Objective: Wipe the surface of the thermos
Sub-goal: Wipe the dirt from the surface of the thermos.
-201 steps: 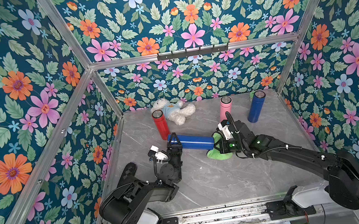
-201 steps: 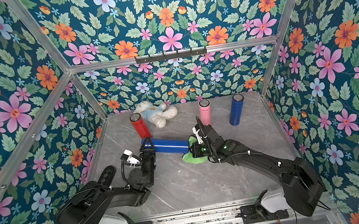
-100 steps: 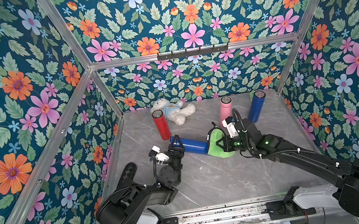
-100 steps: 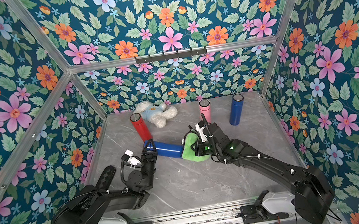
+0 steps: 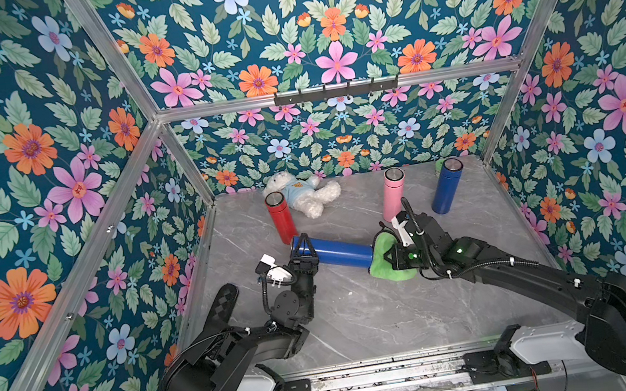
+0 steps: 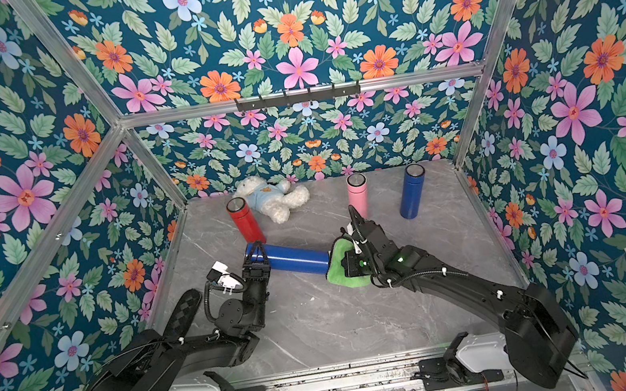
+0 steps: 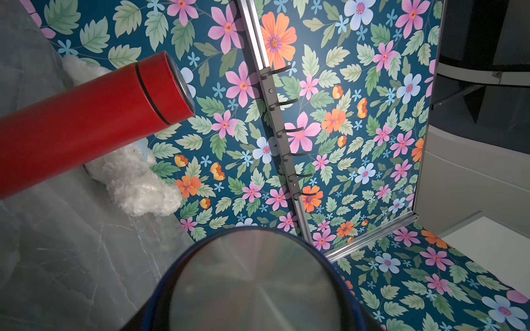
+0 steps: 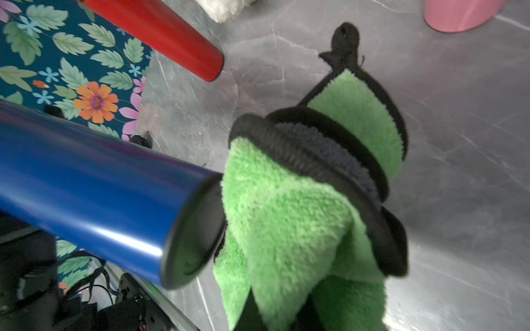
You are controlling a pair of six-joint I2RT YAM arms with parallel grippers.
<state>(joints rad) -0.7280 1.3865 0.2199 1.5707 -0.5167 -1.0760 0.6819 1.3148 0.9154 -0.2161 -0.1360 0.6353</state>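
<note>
A blue thermos (image 5: 341, 252) (image 6: 298, 259) is held level above the grey table. My left gripper (image 5: 303, 248) (image 6: 256, 257) is shut on its lid end, and the steel lid (image 7: 255, 283) fills the bottom middle of the left wrist view. My right gripper (image 5: 389, 254) (image 6: 344, 263) (image 8: 279, 315) is shut on a green cloth (image 5: 387, 267) (image 6: 342, 276) (image 8: 289, 229) with black trim. The cloth is bunched against the thermos's base end (image 8: 195, 232). It hides most of the right fingers.
A red thermos (image 5: 281, 218) stands just behind the left gripper, with a white plush bear (image 5: 303, 196) beside it. A pink thermos (image 5: 393, 193) and another blue thermos (image 5: 446, 185) stand at the back right. Floral walls enclose the table (image 5: 363, 315).
My right gripper has shifted the cloth around the thermos's base end, rising and then dropping a little lower. The left gripper and the thermos have barely moved.
</note>
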